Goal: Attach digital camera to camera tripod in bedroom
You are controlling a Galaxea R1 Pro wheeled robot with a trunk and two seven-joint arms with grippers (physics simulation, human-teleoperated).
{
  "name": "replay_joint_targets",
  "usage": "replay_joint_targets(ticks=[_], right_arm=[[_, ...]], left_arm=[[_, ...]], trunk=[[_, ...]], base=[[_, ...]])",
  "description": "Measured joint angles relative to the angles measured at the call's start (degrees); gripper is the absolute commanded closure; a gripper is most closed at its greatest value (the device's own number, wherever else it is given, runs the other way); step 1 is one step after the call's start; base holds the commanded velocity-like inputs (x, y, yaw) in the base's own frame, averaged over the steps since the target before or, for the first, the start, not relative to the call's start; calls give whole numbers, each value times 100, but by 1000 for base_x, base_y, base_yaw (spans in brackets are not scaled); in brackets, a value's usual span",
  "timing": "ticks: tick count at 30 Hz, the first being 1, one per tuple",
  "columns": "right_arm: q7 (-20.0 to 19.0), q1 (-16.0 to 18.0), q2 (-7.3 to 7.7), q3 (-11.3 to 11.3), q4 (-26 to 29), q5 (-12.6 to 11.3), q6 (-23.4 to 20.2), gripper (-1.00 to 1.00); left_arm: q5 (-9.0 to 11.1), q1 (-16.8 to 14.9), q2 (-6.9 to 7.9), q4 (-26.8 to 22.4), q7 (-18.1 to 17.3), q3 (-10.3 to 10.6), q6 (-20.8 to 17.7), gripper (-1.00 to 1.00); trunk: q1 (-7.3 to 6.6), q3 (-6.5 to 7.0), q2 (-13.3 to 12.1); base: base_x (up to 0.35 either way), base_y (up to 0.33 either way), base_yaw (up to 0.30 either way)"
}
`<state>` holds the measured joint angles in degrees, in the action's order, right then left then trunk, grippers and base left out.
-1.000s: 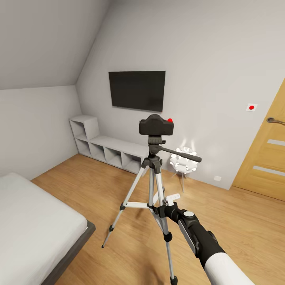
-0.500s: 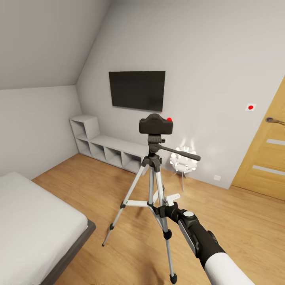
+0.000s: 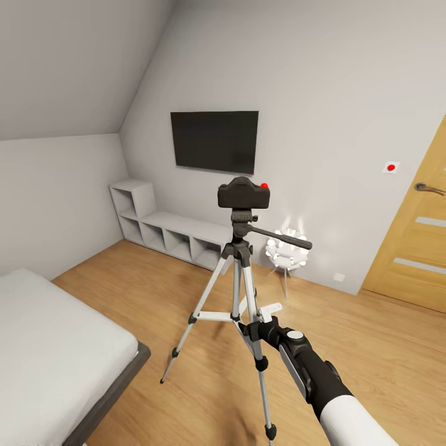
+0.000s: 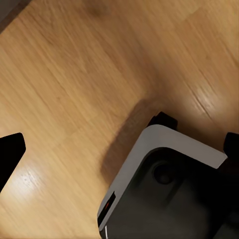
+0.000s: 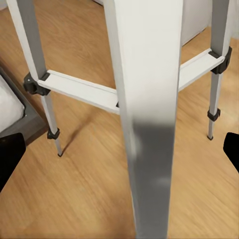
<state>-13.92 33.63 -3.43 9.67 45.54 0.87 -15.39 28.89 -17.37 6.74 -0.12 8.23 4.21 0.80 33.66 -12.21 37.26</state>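
The digital camera (image 3: pixel 243 193), black and boxy with a red dot on top, sits upright on the black pan head of the camera tripod (image 3: pixel 240 282). The tripod stands on the wood floor with its silver legs spread and its long handle pointing right. My right gripper (image 3: pixel 257 322) is low at the near tripod leg, well below the camera. In the right wrist view the right gripper (image 5: pixel 119 154) is open, with that silver leg (image 5: pixel 149 124) close between its widely spread black fingertips (image 5: pixel 10 162). My left gripper (image 4: pixel 119 149) hangs open over bare floor beside my base (image 4: pixel 164 189).
A white bed (image 3: pixel 56 353) fills the near left. A low white cube shelf (image 3: pixel 167 232) runs along the far wall under a wall TV (image 3: pixel 215 141). A small white ball lamp (image 3: pixel 286 251) stands behind the tripod. An oak door (image 3: pixel 415 248) is at the right.
The tripod has slid up a little in the head view, so the head camera has moved. The tripod, the camera on it and my right arm keep the same pose.
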Motion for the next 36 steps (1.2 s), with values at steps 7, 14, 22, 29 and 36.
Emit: replay_joint_targets(ticks=[7, 14, 22, 29, 36], right_arm=[[2, 1, 0, -5, 4, 1, -1, -100], [15, 1, 4, -16, 6, 1, -1, -100], [8, 2, 14, -17, 3, -32, -8, -100], [2, 7, 106, -22, -207, -55, -16, -100], [-27, 8, 472, -51, -1117, -105, -11, -100]], left_arm=[[3, 0, -6, 4, 5, 0, 0, -100], [1, 0, -33, 4, 7, 0, 0, -100], [0, 0, -55, 2, 7, 0, 0, -100], [0, 0, -57, -3, 4, 0, 4, -100], [-5, 0, -51, -4, -3, 5, 7, -100]], trunk=[[2, 0, 1], [4, 0, 0], [4, 0, 0], [3, 0, 0], [1, 0, 0]], base=[[-85, 0, 0], [-288, 0, 0], [-334, 0, 0], [-248, 0, 0], [-47, 0, 0]])
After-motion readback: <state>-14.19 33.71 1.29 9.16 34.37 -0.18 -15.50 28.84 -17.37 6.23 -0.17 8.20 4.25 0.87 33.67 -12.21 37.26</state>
